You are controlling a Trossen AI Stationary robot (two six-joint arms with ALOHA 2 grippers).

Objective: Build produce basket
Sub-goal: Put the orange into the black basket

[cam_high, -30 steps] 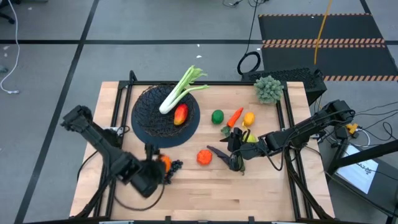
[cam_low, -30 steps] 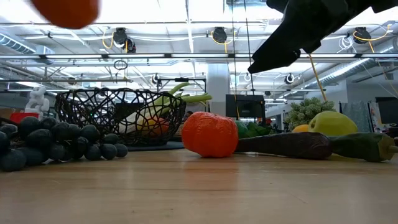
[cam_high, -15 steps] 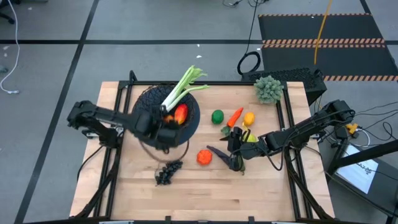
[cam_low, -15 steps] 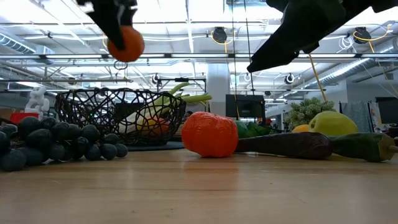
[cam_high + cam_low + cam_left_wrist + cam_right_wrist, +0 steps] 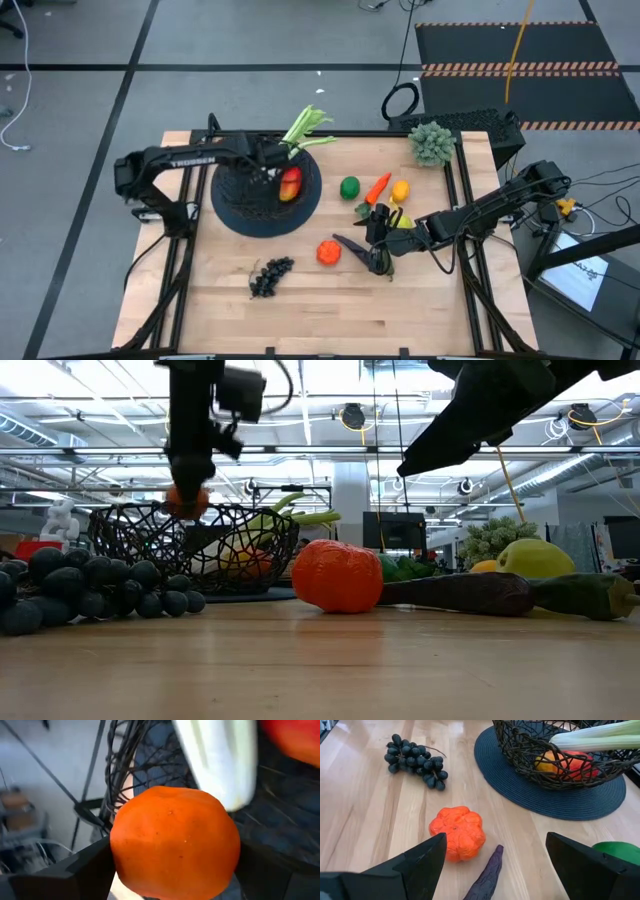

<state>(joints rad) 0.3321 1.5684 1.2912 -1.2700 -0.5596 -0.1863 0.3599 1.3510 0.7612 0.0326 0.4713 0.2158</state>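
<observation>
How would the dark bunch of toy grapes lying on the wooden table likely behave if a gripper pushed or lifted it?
The dark bunch of toy grapes is a loose cluster of small round beads on a thin stem, so it probably sags if lifted by one end. Its lumpy shape lies flat on the wooden table, so a push would likely slide it, not roll it.

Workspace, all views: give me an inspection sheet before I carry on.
Surface: wooden table, round dark mat under the basket.
Job's things: basket holds mango and leafy stalk; grapes, ridged orange fruit, eggplant, green apple, carrot, lemon lie outside.
Clutter: frilly clump at the far right corner.
Grippers: left gripper holds an orange over the basket; right gripper open above the eggplant.
Cables: coiled black cable, yellow cable hanging from overhead.
Surroundings: striped floor mat.
</observation>
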